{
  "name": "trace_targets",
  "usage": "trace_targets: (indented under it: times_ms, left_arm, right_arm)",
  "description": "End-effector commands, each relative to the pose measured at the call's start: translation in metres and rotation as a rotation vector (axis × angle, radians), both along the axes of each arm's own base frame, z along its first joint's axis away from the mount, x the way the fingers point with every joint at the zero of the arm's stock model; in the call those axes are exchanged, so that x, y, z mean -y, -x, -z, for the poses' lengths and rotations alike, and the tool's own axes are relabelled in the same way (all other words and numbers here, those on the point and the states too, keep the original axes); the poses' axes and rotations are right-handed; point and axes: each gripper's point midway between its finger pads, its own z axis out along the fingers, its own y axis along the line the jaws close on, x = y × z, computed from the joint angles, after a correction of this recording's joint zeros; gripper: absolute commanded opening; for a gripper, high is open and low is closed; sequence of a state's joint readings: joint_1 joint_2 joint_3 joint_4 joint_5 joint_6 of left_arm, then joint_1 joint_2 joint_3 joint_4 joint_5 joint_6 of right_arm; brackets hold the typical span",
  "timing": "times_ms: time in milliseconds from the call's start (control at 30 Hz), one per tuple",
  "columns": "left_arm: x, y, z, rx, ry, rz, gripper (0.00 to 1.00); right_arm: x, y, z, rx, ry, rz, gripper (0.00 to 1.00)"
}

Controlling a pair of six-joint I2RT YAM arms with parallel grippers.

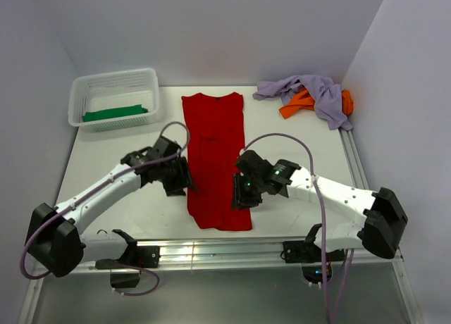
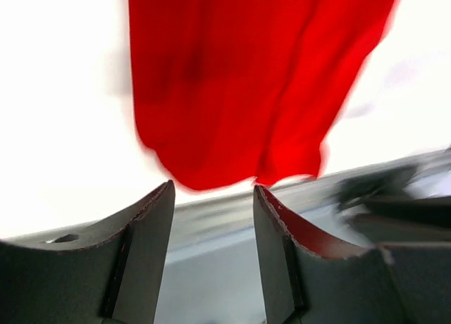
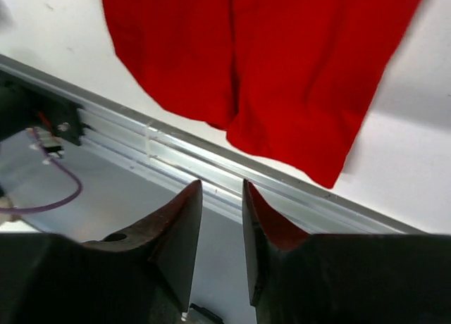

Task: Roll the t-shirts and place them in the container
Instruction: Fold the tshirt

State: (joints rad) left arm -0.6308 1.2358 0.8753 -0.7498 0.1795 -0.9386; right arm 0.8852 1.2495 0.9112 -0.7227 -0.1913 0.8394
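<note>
Red cloth dominates the middle of the white counter point(image 1: 169, 106): the red t-shirt point(image 1: 213, 155) lies flat, folded into a long narrow strip. Its collar points to the far side and its hem lies near the metal rail point(image 1: 211, 250) at the near edge.

The left hand point(image 1: 186, 186) sits at the strip's left edge, toward the near end. Its fingers point(image 2: 151, 225) stand apart, released, with nothing between them. In its wrist view the shirt's hem lies just beyond the fingertips.

The right hand point(image 1: 243, 197) sits at the strip's right edge, roughly opposite. It is released too, its fingers point(image 3: 180, 225) parted by a narrower gap that holds no cloth.

At the far left a white mesh basket point(image 1: 81, 102) holds the green t-shirt point(image 1: 114, 113), rolled into a long tube along its floor. In the far right corner the lavender t-shirt point(image 1: 313, 91) lies crumpled in a loose heap, draped over the orange t-shirt point(image 1: 297, 106), which shows at both sides of it. Both are well apart from the arms.
</note>
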Motion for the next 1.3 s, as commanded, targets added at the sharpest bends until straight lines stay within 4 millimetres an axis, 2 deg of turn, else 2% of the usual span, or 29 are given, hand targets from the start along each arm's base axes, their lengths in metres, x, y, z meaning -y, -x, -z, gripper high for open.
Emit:
trace_targets:
  times_ms: [0,100,133,200,233,267,300,333,367,400,433,500,733,1100,1267]
  left_arm:
    - [-0.014,-0.048,-0.024,0.051,-0.006,-0.031,0.54]
    - [-0.018,-0.104,-0.032,0.109,0.002,-0.068,0.52]
    - [-0.010,-0.133,-0.035,0.135,0.007,-0.068,0.51]
    - [0.000,-0.171,-0.042,0.178,0.043,-0.073,0.49]
    - [0.010,-0.199,-0.043,0.195,0.054,-0.073,0.49]
    - [0.014,-0.212,-0.044,0.207,0.059,-0.072,0.48]
    - [0.025,-0.234,-0.061,0.265,0.094,-0.067,0.48]
    - [0.030,-0.245,-0.045,0.241,0.088,-0.068,0.48]
    - [0.034,-0.254,-0.045,0.245,0.100,-0.067,0.48]
    - [0.042,-0.268,-0.057,0.274,0.129,-0.057,0.49]
    - [0.046,-0.275,-0.040,0.248,0.119,-0.053,0.48]
    - [0.055,-0.290,-0.034,0.250,0.143,-0.043,0.48]
    - [0.070,-0.309,0.000,0.230,0.189,-0.035,0.48]
    - [0.071,-0.319,0.050,0.185,0.145,-0.034,0.47]
    - [0.066,-0.320,0.066,0.167,0.111,-0.044,0.47]
  right_arm:
    - [-0.011,-0.005,0.010,0.033,0.057,-0.012,0.36]
    - [-0.022,-0.004,0.017,0.040,0.073,-0.019,0.34]
    - [-0.026,-0.005,0.022,0.038,0.088,-0.024,0.34]
    - [-0.037,-0.005,0.022,0.039,0.093,-0.032,0.34]
    - [-0.039,-0.007,0.030,0.035,0.125,-0.029,0.34]
    - [-0.042,-0.006,0.033,0.032,0.138,-0.032,0.34]
    - [-0.047,-0.005,0.035,0.027,0.156,-0.043,0.34]
    - [-0.049,-0.005,0.037,0.024,0.166,-0.046,0.35]
    - [-0.051,-0.006,0.039,0.026,0.180,-0.041,0.35]
    - [-0.052,-0.006,0.043,0.018,0.199,-0.045,0.35]
    - [-0.054,-0.005,0.045,0.016,0.204,-0.054,0.35]
    - [-0.056,-0.004,0.050,-0.001,0.220,-0.051,0.36]
    - [-0.049,0.007,0.062,-0.036,0.295,-0.047,0.36]
    - [-0.033,0.019,0.079,-0.076,0.383,-0.044,0.34]
    - [-0.031,0.016,0.085,-0.062,0.400,-0.036,0.33]
